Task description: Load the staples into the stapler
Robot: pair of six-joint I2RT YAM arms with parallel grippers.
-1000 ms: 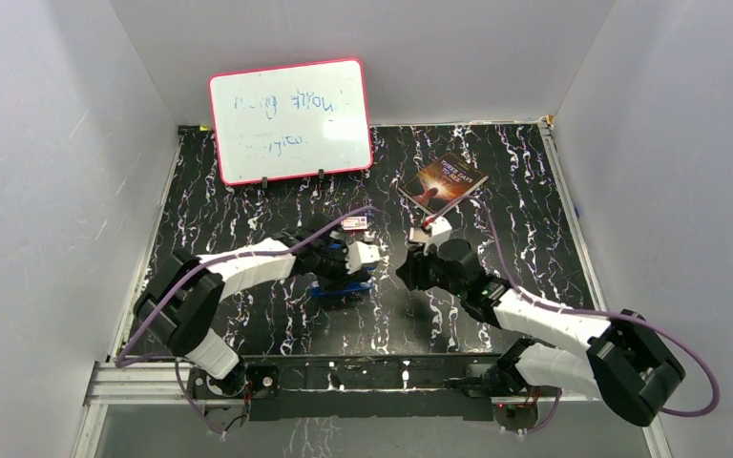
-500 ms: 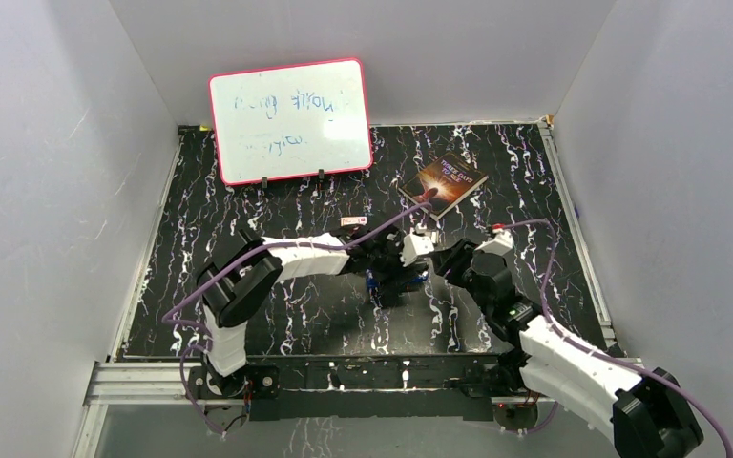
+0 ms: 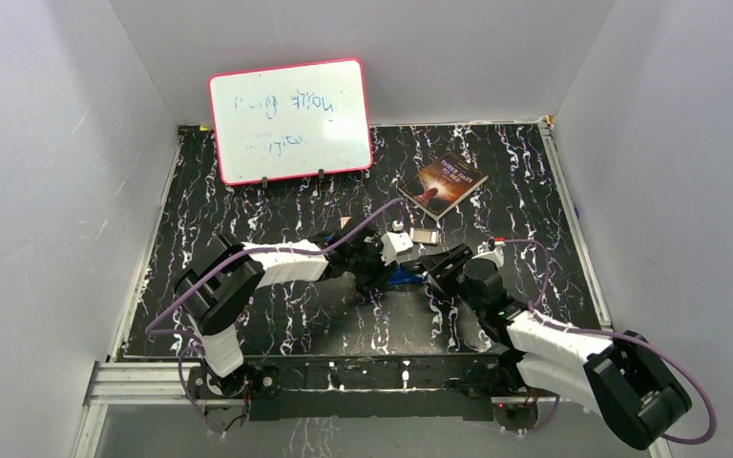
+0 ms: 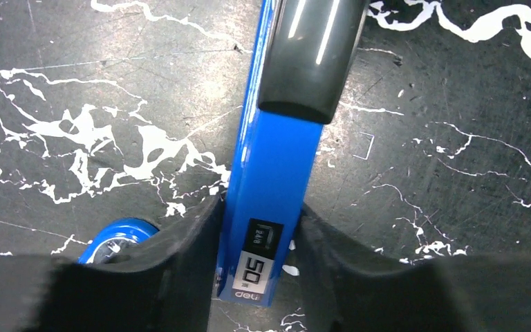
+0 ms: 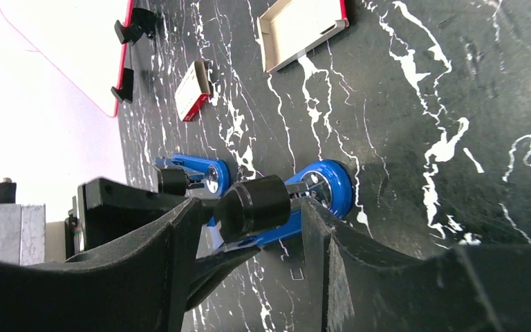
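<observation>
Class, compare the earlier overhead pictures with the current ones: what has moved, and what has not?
The left gripper carried the stapler rightwards. The right gripper turned and now straddles the stapler's black end, jaws open. The whiteboard and book stayed put.

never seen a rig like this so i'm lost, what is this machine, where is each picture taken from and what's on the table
These are two robot arms bolted to a dark marbled table. The wide picture comes from a camera above and behind them; the other two come from a camera on each wrist, looking past its fingers. On the table: a whiteboard propped at the back, a book, a small open box, a small white and red box and two blue staplers. The left gripper appears to pinch one stapler's blue body. The right gripper is open around the stapler's black tip. I cannot make out any staples.
</observation>
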